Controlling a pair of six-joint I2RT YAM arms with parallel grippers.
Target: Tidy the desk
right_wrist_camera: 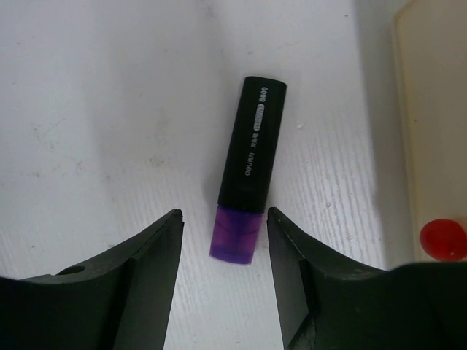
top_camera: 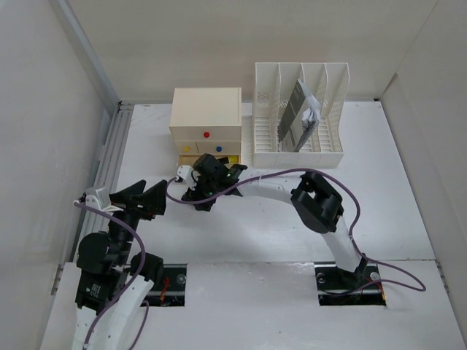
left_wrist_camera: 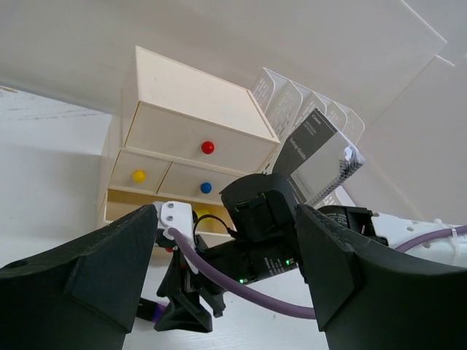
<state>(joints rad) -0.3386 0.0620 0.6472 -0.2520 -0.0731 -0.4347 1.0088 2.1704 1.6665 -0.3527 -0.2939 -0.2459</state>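
Observation:
A black highlighter with a purple cap lies flat on the white desk, just in front of the cream drawer box. My right gripper is open and points down over it, one finger on each side of the purple cap, not touching it. The top view shows this gripper in front of the box. My left gripper is open and empty, to the left of the right one. In the left wrist view, my left gripper faces the right gripper, and the purple cap shows at its foot.
The drawer box has red, yellow and blue knobs; a red knob sits by its cream edge close to my right fingers. A white slotted file rack holding a grey notebook stands right of the box. Walls enclose the desk.

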